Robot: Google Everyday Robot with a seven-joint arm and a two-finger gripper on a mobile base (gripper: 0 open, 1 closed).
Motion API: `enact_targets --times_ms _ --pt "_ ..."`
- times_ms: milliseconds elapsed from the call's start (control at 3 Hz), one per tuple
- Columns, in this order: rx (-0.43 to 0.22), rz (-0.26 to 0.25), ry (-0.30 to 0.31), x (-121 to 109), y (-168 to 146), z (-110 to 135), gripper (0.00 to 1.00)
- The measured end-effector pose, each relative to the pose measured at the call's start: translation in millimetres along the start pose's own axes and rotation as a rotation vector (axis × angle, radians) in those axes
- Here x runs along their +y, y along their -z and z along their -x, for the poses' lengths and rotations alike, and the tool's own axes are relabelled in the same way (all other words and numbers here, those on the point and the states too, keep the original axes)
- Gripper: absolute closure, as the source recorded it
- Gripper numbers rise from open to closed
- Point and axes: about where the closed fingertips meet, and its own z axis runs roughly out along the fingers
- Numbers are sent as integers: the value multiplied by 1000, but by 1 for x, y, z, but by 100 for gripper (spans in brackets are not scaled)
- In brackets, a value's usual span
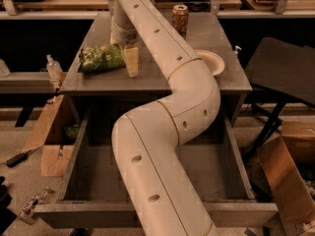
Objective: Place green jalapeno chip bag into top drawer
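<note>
The green jalapeno chip bag (101,58) lies on the left side of the grey cabinet top (162,43). My gripper (127,58) is down at the bag's right end, touching or just beside it, at the tip of my pale arm, which runs up the middle of the view. The top drawer (237,156) is pulled wide open below the cabinet top. What shows of its inside holds nothing; my arm hides the middle of it.
A tan drink can (180,17) stands at the back of the top. A white bowl (212,63) sits at its right edge. A plastic bottle (53,68) and a cardboard box (49,141) are left; a dark chair (285,68) and another box (290,181) are right.
</note>
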Motion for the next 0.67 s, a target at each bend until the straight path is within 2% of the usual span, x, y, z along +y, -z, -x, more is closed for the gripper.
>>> enact_targets --times_ms 667 --pt "5 0 0 1 10 2 70"
